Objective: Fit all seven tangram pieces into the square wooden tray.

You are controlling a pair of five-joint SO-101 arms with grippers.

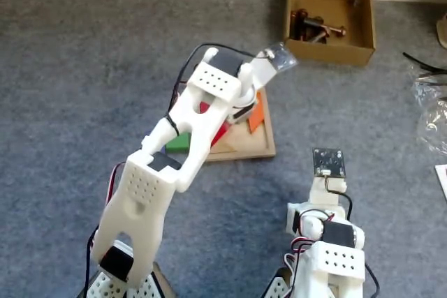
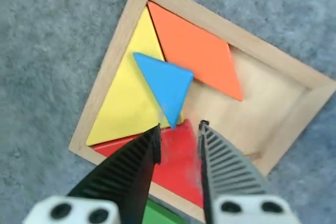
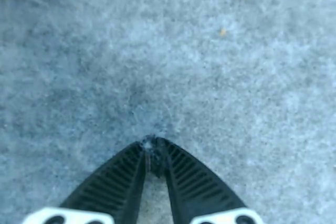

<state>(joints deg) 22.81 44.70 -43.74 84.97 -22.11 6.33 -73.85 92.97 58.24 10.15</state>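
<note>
1. Now, left gripper (image 2: pixel 179 128): fingers apart, gripping nothing, above red piece (image 2: pixel 176 166), with the tip of blue triangle (image 2: pixel 167 83) between the fingertips.
2. Blue triangle overlaps yellow triangle (image 2: pixel 128 98), beside orange piece (image 2: pixel 194 51); all in wooden tray (image 2: pixel 108 72), centre of high view.
3. Right gripper (image 3: pixel 153 144): tips together over carpet (image 3: pixel 236 77).

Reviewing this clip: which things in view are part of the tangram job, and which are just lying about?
Job: wooden tray, yellow triangle, orange parallelogram, blue triangle, red triangle, green piece, open left pincer above them.
Lying about: cardboard box of metal parts, clear plastic packaging.
</note>
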